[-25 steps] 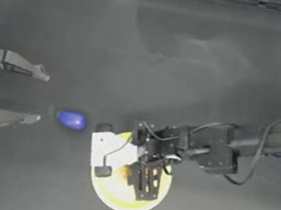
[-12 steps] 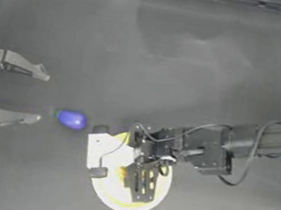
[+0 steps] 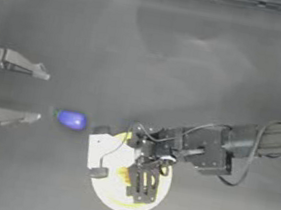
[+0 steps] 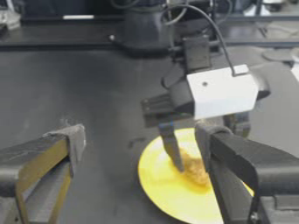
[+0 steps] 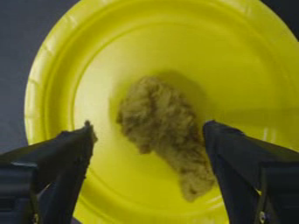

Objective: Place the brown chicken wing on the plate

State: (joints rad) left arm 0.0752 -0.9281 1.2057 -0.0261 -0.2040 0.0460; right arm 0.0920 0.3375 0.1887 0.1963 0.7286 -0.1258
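The brown chicken wing [image 5: 163, 127] lies on the plate [image 5: 116, 52], a lumpy golden piece near its middle. My right gripper [image 5: 147, 131] hangs just over it, open, one jaw on each side of the wing. From above, the right gripper [image 3: 142, 183] covers the middle of the plate [image 3: 106, 187], and a bit of the wing [image 3: 123, 175] shows beside its fingers. In the left wrist view the wing [image 4: 196, 168] rests on the plate [image 4: 163, 192] below the right arm. My left gripper [image 3: 41, 96] stays parked at the left edge, open and empty.
A small rounded blue-purple object [image 3: 71, 119] sits on the table between the left gripper and the plate. The right arm [image 3: 231, 147] stretches in from the right, with a white camera box [image 4: 222, 92] on its wrist.
The right gripper has shifted a little toward the table's front edge over the plate. The left arm and the blue object have not moved.
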